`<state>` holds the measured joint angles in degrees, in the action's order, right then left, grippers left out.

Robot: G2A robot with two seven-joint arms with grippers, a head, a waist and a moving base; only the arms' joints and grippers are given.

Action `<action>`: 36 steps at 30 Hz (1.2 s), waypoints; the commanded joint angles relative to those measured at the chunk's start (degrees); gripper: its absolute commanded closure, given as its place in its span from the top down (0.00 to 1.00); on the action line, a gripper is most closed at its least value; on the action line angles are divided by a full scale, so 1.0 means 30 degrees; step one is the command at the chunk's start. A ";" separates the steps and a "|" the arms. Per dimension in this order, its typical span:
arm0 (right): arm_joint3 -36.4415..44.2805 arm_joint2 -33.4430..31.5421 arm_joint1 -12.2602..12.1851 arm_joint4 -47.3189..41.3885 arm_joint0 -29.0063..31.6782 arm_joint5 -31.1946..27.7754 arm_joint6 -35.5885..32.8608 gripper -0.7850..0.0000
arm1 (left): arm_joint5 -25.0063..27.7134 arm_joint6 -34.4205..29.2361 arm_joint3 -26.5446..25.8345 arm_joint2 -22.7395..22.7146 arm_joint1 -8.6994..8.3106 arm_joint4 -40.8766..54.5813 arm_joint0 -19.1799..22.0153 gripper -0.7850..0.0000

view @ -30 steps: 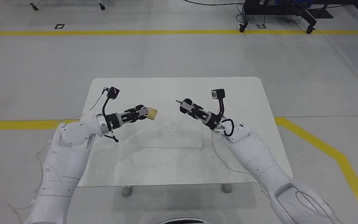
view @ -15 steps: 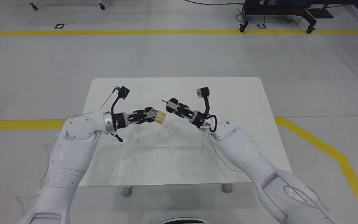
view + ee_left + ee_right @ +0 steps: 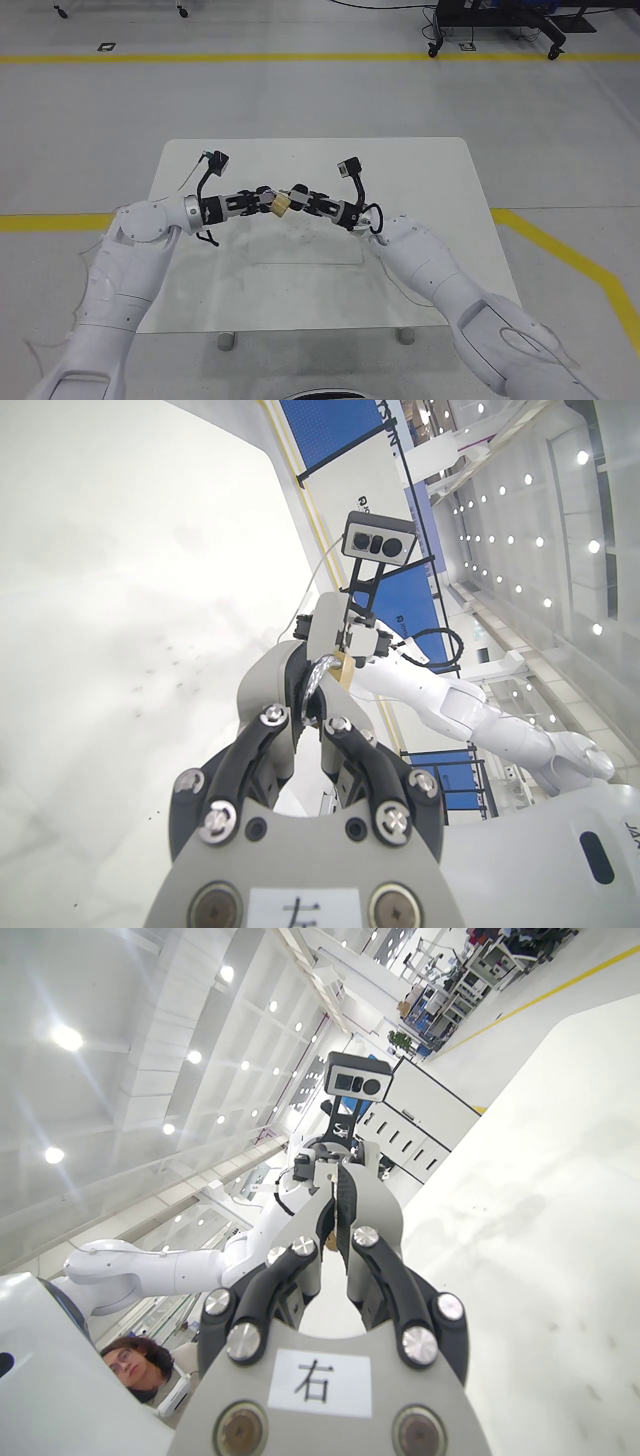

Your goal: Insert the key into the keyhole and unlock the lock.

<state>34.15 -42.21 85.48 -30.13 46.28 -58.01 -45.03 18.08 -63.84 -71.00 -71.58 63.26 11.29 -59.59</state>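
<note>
Above the middle of the white table (image 3: 420, 170), my two grippers meet tip to tip. My left gripper (image 3: 264, 200) (image 3: 320, 672) is shut on the silver shackle (image 3: 314, 682) of a brass padlock (image 3: 282, 206) (image 3: 346, 670), whose body points toward the other arm. My right gripper (image 3: 299, 197) (image 3: 335, 1180) is shut on the key, which is mostly hidden between its pads; a small brown part (image 3: 330, 1242) shows between the fingers. The right fingertips sit right against the padlock's body. Whether the key's blade is inside the keyhole I cannot tell.
The tabletop under both arms carries only faint scuff marks (image 3: 300, 235). A yellow floor line (image 3: 560, 250) runs past the table on both sides. A wheeled black stand (image 3: 500, 25) is far behind.
Both arms have swung inward over the last second. The padlock and the key, first well apart, have closed the gap and now meet at the table's middle.
</note>
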 commanded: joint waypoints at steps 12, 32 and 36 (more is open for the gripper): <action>0.1596 -0.2864 -0.0553 0.0314 0.0980 0.0002 0.0087 0.00 | -0.3291 -0.2502 0.2291 0.1185 0.0221 0.2537 0.1453 0.00; 0.4445 -0.5116 -0.1164 0.3699 0.2664 0.0248 0.2645 0.00 | -0.4347 -0.1964 0.5982 0.1090 0.0919 0.9061 0.2279 0.00; 0.6129 -0.5564 -0.1041 0.6487 0.4001 0.0583 0.7323 0.00 | -0.3708 -0.0108 0.6033 0.1285 0.1546 1.2648 0.1944 0.00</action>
<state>51.04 -58.78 82.23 -12.99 57.21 -56.88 -27.52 6.58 -65.51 -53.08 -68.31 67.36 45.72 -53.78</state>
